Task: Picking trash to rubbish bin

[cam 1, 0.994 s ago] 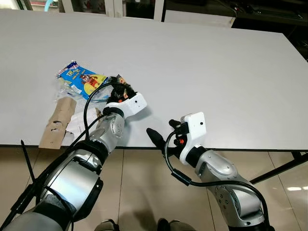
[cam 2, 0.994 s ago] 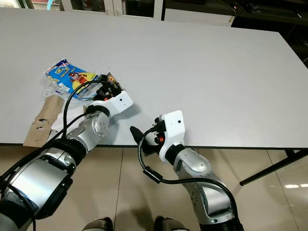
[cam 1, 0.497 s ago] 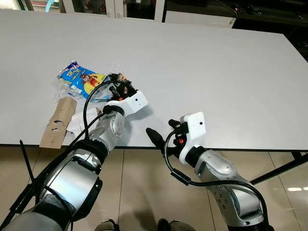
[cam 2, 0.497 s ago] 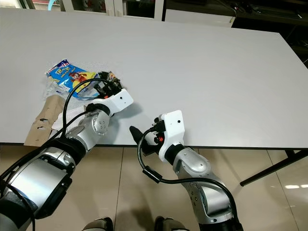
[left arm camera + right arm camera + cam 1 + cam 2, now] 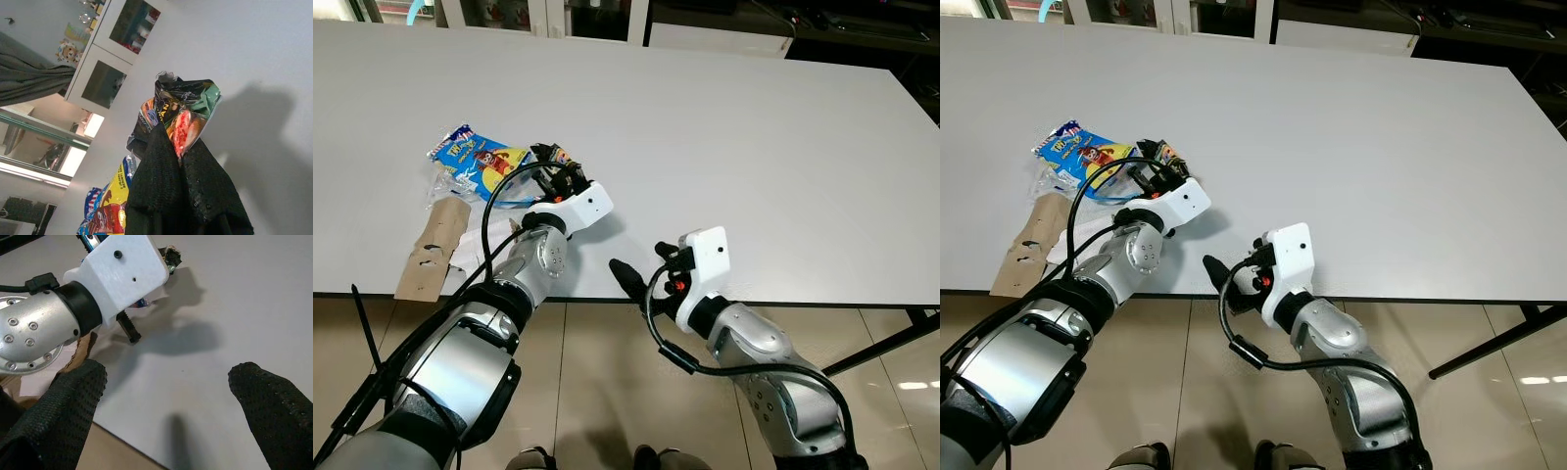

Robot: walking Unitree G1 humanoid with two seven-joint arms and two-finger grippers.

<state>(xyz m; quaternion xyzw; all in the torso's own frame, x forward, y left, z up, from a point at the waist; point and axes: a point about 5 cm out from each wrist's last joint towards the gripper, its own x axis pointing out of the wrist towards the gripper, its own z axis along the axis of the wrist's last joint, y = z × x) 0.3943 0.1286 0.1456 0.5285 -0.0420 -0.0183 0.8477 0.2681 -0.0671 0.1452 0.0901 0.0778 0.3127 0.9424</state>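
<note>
Trash on the broad white rectangular table (image 5: 734, 127): I see a crumpled dark snack wrapper with orange, red and green print (image 5: 182, 113) pinched between the two black fingers (image 5: 156, 181) of my left gripper (image 5: 551, 172), which are closed tight on its lower edge. In the head views the wrapper sits at the gripper's tip, over the table's near-left part and just beside the blue and yellow printed snack bag (image 5: 478, 163); I cannot tell whether it touches the table. The snack bag lies flat on the table, partly over a crinkled clear plastic film (image 5: 444, 184). Nearer the table's front edge than the bag lies a flat brown cardboard strip with punched holes (image 5: 431, 251), one end overhanging that edge, with a piece of white paper (image 5: 470, 250) touching its side.

My right gripper (image 5: 634, 279) hangs at the table's front edge, to the right of the left arm, holding nothing. Its wrist view shows its black fingers (image 5: 73, 401) spread wide apart over the table's edge, with the left arm's white wrist housing (image 5: 122, 271) ahead of them.

Beyond the table's far edge stand glass-fronted cabinets (image 5: 117, 54).
</note>
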